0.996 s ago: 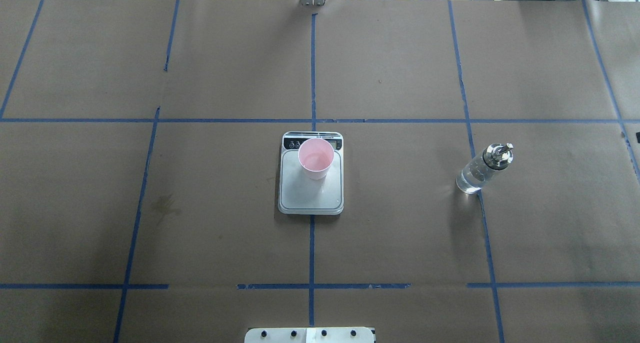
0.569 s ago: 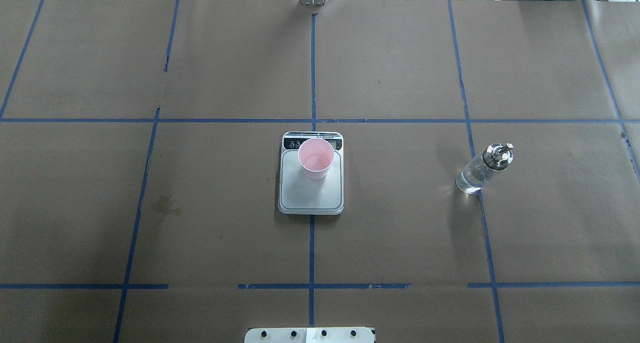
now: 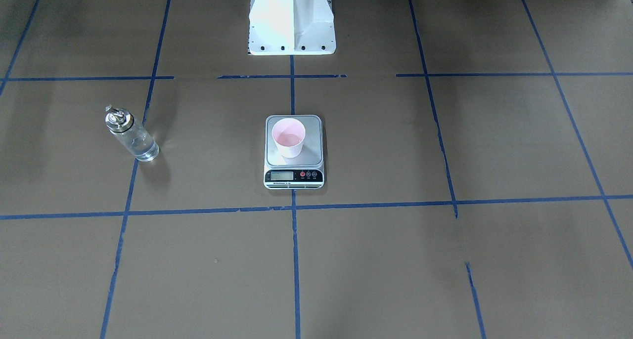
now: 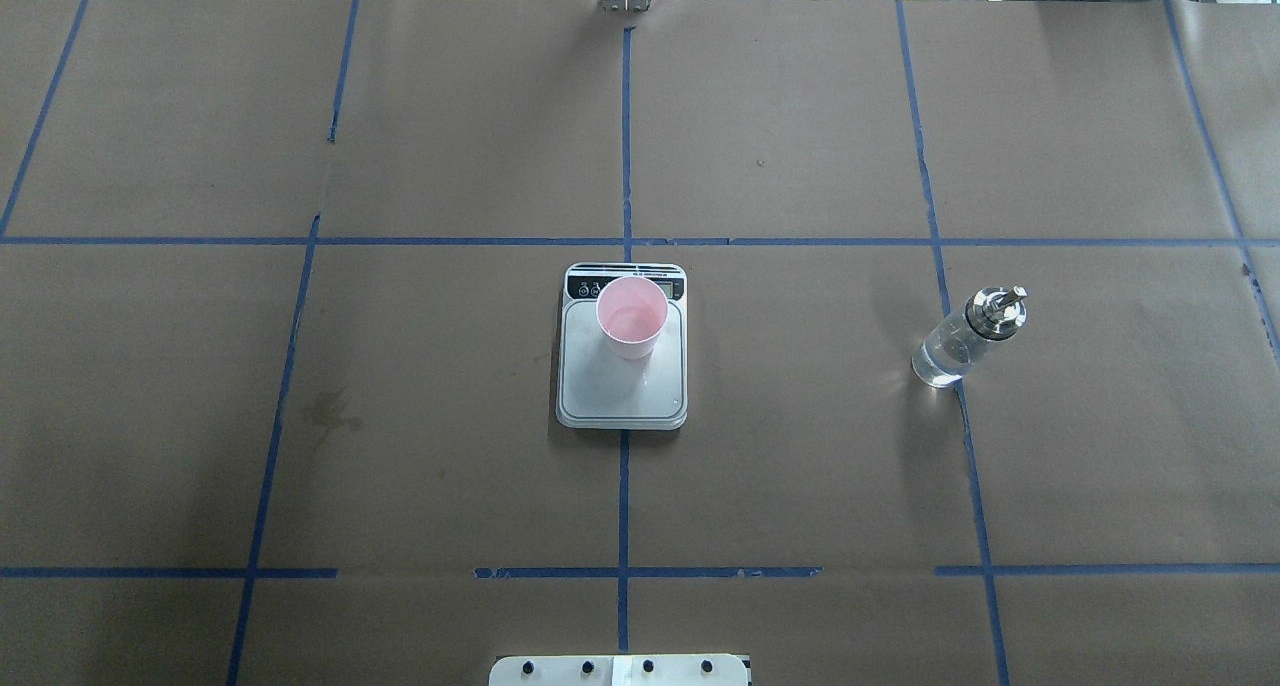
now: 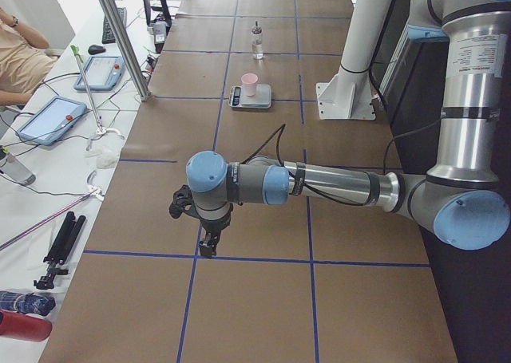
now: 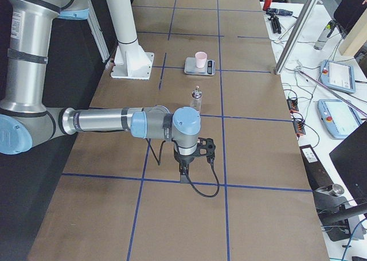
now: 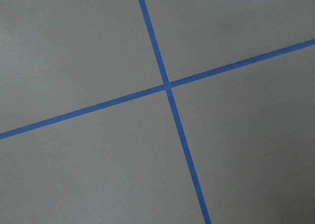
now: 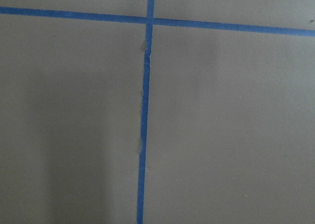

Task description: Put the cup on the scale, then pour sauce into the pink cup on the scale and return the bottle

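Note:
The pale pink cup (image 4: pixel 631 320) stands upright on the scale (image 4: pixel 622 391) at the table's middle; it also shows in the front view (image 3: pixel 289 138) on the scale (image 3: pixel 294 177). The clear glass bottle (image 4: pixel 958 342) with a silver pourer cap stands alone to the right, with clear liquid inside, and at the left of the front view (image 3: pixel 130 135). My left gripper (image 5: pixel 207 245) shows only in the exterior left view, far from the scale. My right gripper (image 6: pixel 186 172) shows only in the exterior right view, short of the bottle (image 6: pixel 196 98). I cannot tell whether either is open. Both wrist views show only bare paper and tape.
Brown paper with blue tape grid lines covers the table (image 4: pixel 800 466). The robot's white base (image 3: pixel 292 18) stands at the near edge. Tablets, cables and an operator (image 5: pixel 20 48) are on a side table beyond the far edge.

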Controlling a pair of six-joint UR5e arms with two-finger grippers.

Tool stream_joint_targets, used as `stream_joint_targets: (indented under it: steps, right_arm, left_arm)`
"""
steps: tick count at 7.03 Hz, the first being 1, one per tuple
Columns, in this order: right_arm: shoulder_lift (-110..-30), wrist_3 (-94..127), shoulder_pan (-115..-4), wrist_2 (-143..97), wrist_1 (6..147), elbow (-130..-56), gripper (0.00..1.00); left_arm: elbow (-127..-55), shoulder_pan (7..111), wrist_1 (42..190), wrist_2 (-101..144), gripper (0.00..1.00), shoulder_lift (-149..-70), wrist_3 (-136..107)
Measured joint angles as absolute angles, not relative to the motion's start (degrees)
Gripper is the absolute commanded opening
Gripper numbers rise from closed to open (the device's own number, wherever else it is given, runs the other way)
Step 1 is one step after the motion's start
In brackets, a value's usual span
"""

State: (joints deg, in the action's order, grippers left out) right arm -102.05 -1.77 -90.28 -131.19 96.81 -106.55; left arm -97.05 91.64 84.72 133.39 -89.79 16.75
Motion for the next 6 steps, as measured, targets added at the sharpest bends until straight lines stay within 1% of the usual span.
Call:
stream_joint_targets:
  steps: [6]
  right_arm:
    - [-100.84, 0.38, -90.35, -132.9, 96.95, -104.87, 1.0]
  left_arm:
    - [-96.73, 91.66, 84.43, 132.75, 1.0, -89.11, 16.78]
